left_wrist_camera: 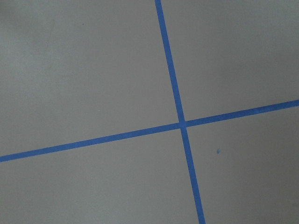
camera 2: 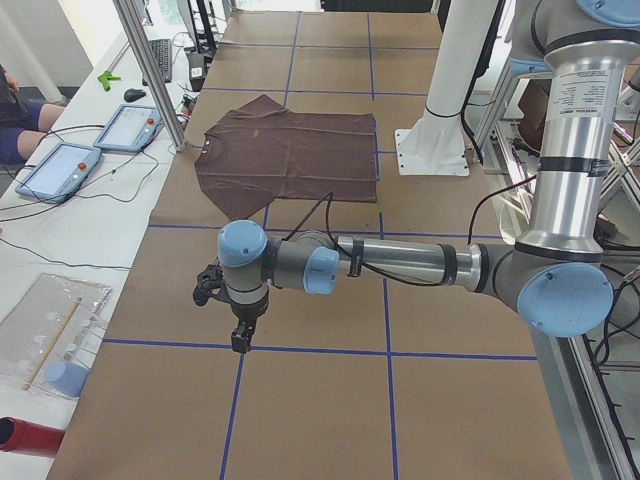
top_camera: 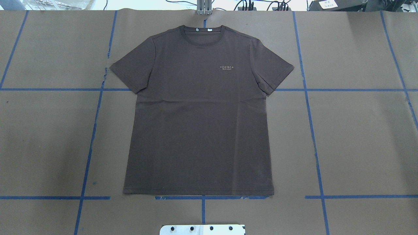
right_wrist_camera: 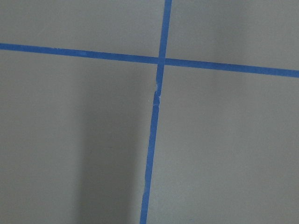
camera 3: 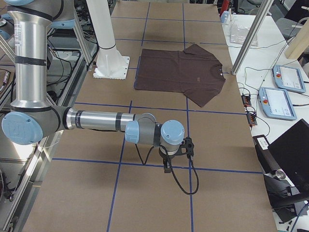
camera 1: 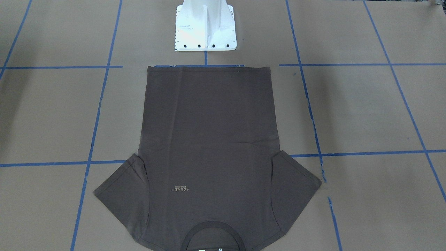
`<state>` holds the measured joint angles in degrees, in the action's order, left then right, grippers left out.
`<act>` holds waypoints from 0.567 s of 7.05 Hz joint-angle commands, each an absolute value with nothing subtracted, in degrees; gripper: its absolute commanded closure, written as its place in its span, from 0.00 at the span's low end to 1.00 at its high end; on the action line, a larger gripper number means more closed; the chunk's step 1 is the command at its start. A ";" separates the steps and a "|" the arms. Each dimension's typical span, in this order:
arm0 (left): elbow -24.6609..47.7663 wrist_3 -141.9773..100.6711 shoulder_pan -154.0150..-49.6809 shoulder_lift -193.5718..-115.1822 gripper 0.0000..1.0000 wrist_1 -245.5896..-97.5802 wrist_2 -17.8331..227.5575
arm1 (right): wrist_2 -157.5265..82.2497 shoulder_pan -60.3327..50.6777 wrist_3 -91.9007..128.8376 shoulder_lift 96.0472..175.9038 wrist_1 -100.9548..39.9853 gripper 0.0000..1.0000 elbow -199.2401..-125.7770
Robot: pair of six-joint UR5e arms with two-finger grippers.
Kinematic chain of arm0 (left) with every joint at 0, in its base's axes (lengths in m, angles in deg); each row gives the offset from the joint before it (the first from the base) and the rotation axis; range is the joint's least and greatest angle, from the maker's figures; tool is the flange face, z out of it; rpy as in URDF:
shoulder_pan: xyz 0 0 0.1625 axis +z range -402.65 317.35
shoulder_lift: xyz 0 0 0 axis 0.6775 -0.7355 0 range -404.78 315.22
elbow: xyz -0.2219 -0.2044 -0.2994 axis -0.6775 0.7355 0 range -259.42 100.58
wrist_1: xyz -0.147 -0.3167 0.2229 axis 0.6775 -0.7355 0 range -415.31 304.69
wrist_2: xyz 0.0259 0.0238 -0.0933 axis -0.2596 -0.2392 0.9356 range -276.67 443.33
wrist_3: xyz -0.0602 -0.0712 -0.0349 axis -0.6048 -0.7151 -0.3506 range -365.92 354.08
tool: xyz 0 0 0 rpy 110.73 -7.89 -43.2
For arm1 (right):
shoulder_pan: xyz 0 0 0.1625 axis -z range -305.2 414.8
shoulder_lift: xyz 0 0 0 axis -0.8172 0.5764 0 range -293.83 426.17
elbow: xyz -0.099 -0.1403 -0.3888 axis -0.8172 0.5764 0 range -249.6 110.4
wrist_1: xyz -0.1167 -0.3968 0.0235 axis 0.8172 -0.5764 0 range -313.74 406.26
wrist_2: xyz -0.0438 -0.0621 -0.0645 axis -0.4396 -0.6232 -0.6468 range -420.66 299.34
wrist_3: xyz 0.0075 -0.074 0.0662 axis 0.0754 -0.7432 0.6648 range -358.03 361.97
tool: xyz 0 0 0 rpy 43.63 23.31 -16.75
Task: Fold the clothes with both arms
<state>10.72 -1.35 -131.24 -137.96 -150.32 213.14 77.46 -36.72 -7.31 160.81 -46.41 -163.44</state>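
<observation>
Dark brown T-shirt (top_camera: 199, 124) lies flat, front up, on the worktop (top_camera: 359, 137), well apart from both sets of jaws; left arm (camera 2: 400, 262) and right arm (camera 3: 96, 120) hover at opposite ends. Can't tell whether either arm's jaws are apart or together.

T-shirt (top_camera: 196, 124) flat on table (top_camera: 359, 130), before pedestal (camera 1: 205, 28).

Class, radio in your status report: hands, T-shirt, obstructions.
Hands: left hand, right hand, both over bare table, away from T-shirt; open or shut unclear. T-shirt flat, unfolded, front up. Nothing on it.
</observation>
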 commanded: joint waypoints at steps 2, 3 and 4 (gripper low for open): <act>10.76 -1.35 -131.33 -137.86 0.00 -150.32 213.14 | 78.03 -36.78 -6.47 160.30 -46.29 0.00 -164.26; 10.76 -1.35 -131.33 -137.95 0.00 -150.32 213.14 | 77.42 -36.78 -6.12 160.12 -46.20 0.00 -164.43; 10.85 -1.44 -131.33 -138.99 0.00 -150.32 213.14 | 77.59 -36.52 -5.42 158.47 -46.20 0.00 -166.44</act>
<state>10.79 -1.37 -131.33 -138.20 -150.32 213.14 77.64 -36.71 -6.09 159.77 -46.23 -164.85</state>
